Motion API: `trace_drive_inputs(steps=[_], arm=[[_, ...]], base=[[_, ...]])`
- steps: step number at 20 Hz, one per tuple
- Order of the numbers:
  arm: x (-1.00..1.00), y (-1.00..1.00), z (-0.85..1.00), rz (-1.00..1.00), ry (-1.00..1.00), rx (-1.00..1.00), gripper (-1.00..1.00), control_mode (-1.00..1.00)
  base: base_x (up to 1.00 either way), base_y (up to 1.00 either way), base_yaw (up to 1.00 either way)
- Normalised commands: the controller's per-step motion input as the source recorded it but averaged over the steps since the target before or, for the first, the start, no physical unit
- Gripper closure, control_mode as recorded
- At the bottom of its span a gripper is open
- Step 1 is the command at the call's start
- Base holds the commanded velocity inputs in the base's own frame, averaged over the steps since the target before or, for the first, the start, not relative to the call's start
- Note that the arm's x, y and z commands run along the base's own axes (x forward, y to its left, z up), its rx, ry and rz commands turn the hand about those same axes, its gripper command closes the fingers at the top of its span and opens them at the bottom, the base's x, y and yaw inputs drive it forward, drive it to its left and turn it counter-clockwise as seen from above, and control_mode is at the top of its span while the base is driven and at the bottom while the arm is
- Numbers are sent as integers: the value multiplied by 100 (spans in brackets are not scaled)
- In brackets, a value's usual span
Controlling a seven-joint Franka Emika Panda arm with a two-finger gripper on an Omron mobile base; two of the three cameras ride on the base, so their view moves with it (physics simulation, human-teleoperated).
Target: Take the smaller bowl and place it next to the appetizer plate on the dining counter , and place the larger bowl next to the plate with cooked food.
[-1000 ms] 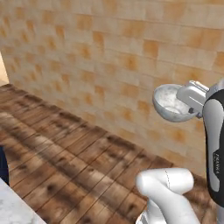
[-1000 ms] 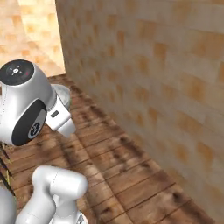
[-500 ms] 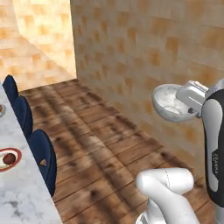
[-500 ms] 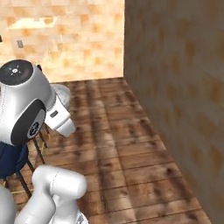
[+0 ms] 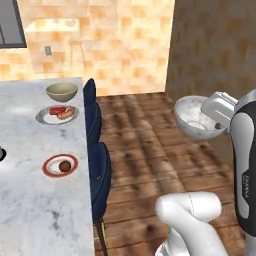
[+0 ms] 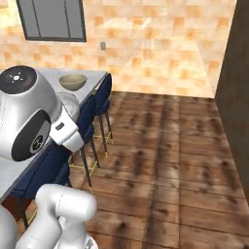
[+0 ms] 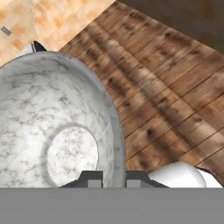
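Left base view, desk (image 5: 30,215): marble top along the left edge, from 12 o'clock down to 6 o'clock, with dark blue chair backs (image 5: 97,165) along its near side.
Large bowl (image 5: 62,92): olive-beige, at about 11 o'clock on the desk, just beyond the food plate (image 5: 57,114).
Small plate (image 5: 60,165): red-rimmed, with one brown lump, at about 9 o'clock and well apart from the food plate, with bare marble around it.
Small bowl (image 5: 196,117): grey-white, carried in the air at about 3 o'clock over the wood floor (image 5: 145,150), well apart from the desk.
Pincer (image 5: 218,116): jaws nearly together, clamped on the small bowl's rim at its right side.
Hand view, grip: the bowl's wall (image 7: 52,127) passes between the two fingertips (image 7: 94,180) at the bottom edge, one tip inside the rim and one outside.
Step in hand: carrying the small bowl toward the desk, as I judge it.
How to do it well: keep the bowl level, since a thin rim grip could let it swing; bring it in above the chair backs; lower it onto bare marble just beside the small plate without touching it; release only once the foot is seated.
Risk: clipping a chair back or nudging the small plate.
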Motion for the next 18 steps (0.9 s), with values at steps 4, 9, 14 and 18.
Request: trace_drive_inputs(steps=[4, 9, 14, 18], arm=[[0, 0, 0, 0, 0, 0, 100, 100], [0, 0, 0, 0, 0, 0, 100, 100], [0, 0, 0, 0, 0, 0, 100, 100], [0, 0, 0, 0, 0, 0, 100, 100]], base=[[47, -18, 65], [41, -27, 63], [31, -29, 61], [27, -26, 59]])
